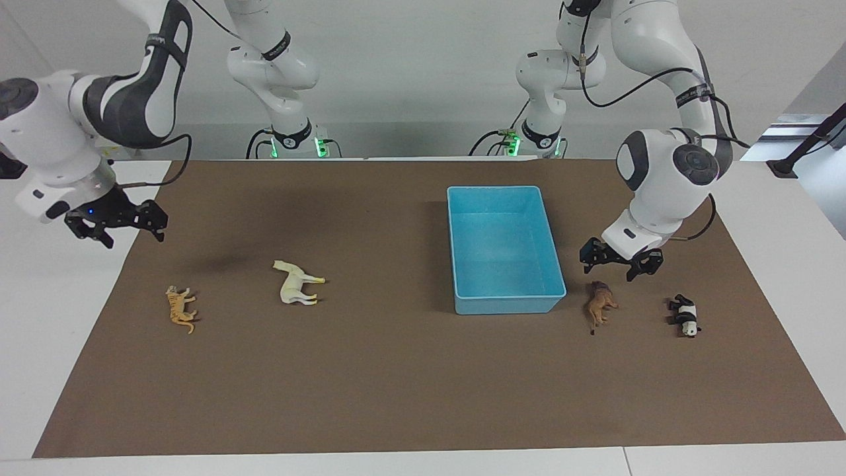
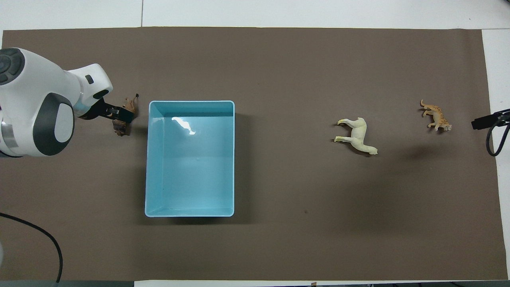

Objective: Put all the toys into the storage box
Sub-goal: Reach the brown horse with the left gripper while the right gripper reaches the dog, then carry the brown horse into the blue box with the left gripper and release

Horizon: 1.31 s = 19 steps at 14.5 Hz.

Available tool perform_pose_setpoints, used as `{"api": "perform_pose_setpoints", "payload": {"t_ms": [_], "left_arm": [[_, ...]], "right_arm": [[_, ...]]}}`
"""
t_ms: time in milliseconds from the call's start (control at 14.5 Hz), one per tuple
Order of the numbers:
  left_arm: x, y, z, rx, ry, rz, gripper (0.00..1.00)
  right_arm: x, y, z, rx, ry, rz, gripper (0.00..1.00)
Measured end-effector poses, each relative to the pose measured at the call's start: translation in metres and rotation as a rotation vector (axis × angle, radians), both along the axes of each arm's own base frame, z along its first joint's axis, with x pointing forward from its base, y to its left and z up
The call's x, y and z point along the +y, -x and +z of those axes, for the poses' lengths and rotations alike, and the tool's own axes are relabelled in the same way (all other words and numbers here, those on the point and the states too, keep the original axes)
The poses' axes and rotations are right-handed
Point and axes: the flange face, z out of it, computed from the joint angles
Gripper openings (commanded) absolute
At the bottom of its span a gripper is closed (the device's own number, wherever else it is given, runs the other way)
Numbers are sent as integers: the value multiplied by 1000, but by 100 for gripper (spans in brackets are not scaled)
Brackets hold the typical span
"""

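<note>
One storage box [image 1: 505, 248], light blue, sits on the brown mat [image 1: 396, 383] with nothing in it. Two grippers, both spread and holding nothing: left gripper [image 1: 620, 262] low over the lion [image 1: 599, 303], right gripper [image 1: 117, 223] over the mat edge. Four toys lie outside the box: horse [image 1: 297, 283], tiger [image 1: 180, 308], lion beside the box, panda [image 1: 685, 315].

From overhead we are losing the panda [image 1: 684, 316] entirely under the left arm, whose gripper [image 2: 115, 113] is covering part of the lion [image 2: 124, 118]; the right gripper [image 2: 484, 120] is running off the edge.
</note>
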Motion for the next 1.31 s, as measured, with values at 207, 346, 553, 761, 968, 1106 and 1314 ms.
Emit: {"api": "perform_pose_setpoints", "payload": {"t_ms": [207, 346, 553, 761, 968, 1106, 1314], "left_arm": [[4, -4, -24, 7, -1, -61, 100], [13, -9, -32, -9, -3, -87, 100], [19, -17, -46, -46, -5, -90, 100], [19, -20, -56, -62, -4, -92, 100], [22, -22, -65, -65, -6, -88, 91], [24, -22, -69, -59, -7, -87, 59], [25, -22, -71, -57, -8, -85, 6]], "right_arm": [[6, -16, -44, -38, 19, 56, 100], [19, -16, -60, -35, 11, 93, 100], [24, -19, -89, -46, -53, 142, 100], [21, -25, -118, -48, -52, 182, 100], [21, -27, -124, -44, -50, 210, 100], [21, -27, -126, -43, -50, 224, 100], [19, -27, -138, -37, -52, 263, 98]]}}
